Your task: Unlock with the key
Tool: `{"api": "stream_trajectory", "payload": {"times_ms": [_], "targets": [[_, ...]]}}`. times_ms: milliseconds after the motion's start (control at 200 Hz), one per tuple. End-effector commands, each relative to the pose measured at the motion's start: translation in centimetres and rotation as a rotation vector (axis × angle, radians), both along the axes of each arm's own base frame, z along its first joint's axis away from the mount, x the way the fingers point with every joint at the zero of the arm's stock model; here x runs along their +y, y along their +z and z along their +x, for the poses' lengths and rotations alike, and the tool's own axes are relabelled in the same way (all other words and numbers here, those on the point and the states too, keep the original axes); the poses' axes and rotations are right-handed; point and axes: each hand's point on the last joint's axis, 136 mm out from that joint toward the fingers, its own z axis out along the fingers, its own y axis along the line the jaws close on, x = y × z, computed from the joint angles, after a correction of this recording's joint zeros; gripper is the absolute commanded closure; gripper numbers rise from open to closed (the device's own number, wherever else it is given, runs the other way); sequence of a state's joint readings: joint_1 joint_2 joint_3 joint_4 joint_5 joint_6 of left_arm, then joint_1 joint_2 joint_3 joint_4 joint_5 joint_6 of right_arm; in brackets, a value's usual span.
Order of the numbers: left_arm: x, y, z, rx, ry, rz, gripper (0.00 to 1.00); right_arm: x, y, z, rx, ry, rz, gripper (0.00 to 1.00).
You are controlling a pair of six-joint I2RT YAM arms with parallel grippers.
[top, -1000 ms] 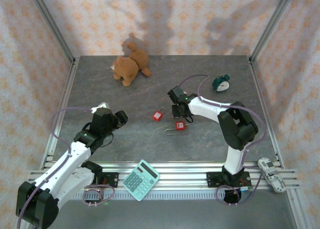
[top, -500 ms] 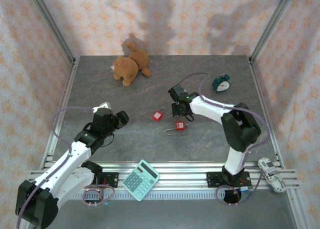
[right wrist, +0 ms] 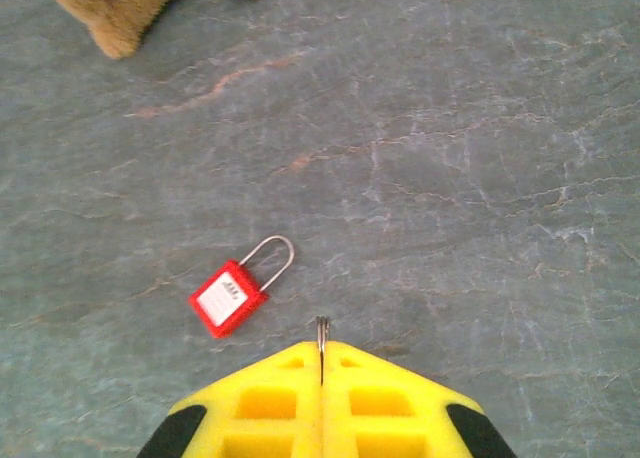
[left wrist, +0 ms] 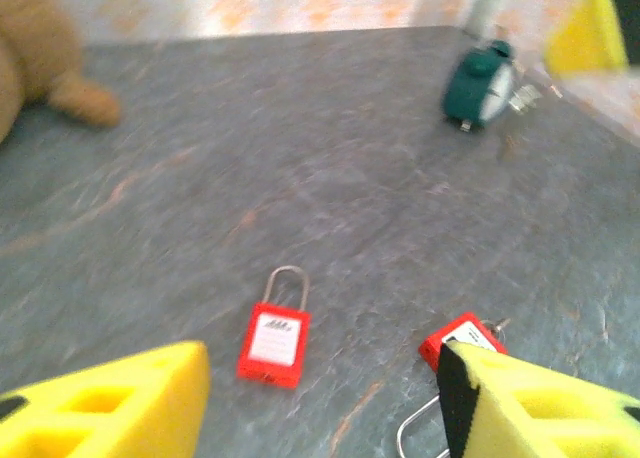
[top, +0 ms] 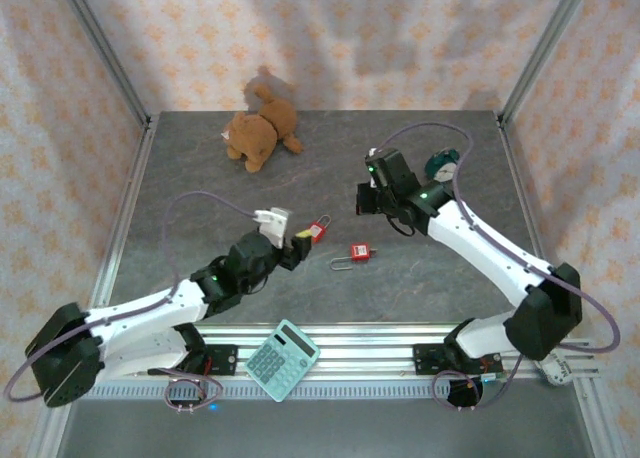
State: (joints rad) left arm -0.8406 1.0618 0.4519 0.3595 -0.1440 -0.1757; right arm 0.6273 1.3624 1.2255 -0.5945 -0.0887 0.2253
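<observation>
Two red padlocks lie mid-table. One padlock has its shackle closed. The other padlock has its shackle swung open and is partly hidden behind my left finger in the left wrist view. My left gripper is open, well above the table just short of the first padlock, which lies ahead between its yellow fingers. My right gripper hangs above and behind the padlocks, shut on a thin metal key that sticks out of its fingertips.
A brown teddy bear lies at the back left. A green alarm clock stands at the back right. A teal calculator rests on the front rail. Metal posts and patterned walls frame the table.
My left arm has swung forward and right, up to the padlocks. My right arm has lifted up and back from the padlocks, gripper shut on the key.
</observation>
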Motion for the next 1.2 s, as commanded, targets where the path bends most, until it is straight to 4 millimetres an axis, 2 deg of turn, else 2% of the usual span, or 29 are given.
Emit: {"api": "stream_trajectory", "payload": {"times_ms": [0,110,235,385,686,1041,1191], "targets": [[-2.7,3.9,0.5,-0.335,-0.120,0.079,0.30,0.3,2.8,-1.8,-0.003,0.034,0.081,1.00],[-6.2,3.0,-0.7,-0.438,-0.319,0.163,0.18,1.0,4.1,-3.3,-0.007,0.076,0.157,1.00],[-8.1,4.3,-0.6,-0.514,-0.369,0.108,0.19,1.5,4.9,-4.6,-0.001,0.101,0.227,1.00],[-9.9,3.7,0.1,-0.509,-0.411,0.118,0.22,2.0,6.2,-6.2,-0.002,0.132,0.304,1.00],[-10.8,4.4,1.6,-0.533,-0.356,0.024,0.33,2.3,6.0,-7.7,0.023,0.145,0.391,1.00],[-11.4,4.8,1.8,-0.548,-0.343,-0.103,0.50,2.3,5.5,-7.4,0.020,0.047,0.523,1.00],[-11.9,4.5,1.5,-0.533,-0.370,-0.131,0.53,1.9,5.6,-7.2,-0.004,0.013,0.544,1.00]]}}
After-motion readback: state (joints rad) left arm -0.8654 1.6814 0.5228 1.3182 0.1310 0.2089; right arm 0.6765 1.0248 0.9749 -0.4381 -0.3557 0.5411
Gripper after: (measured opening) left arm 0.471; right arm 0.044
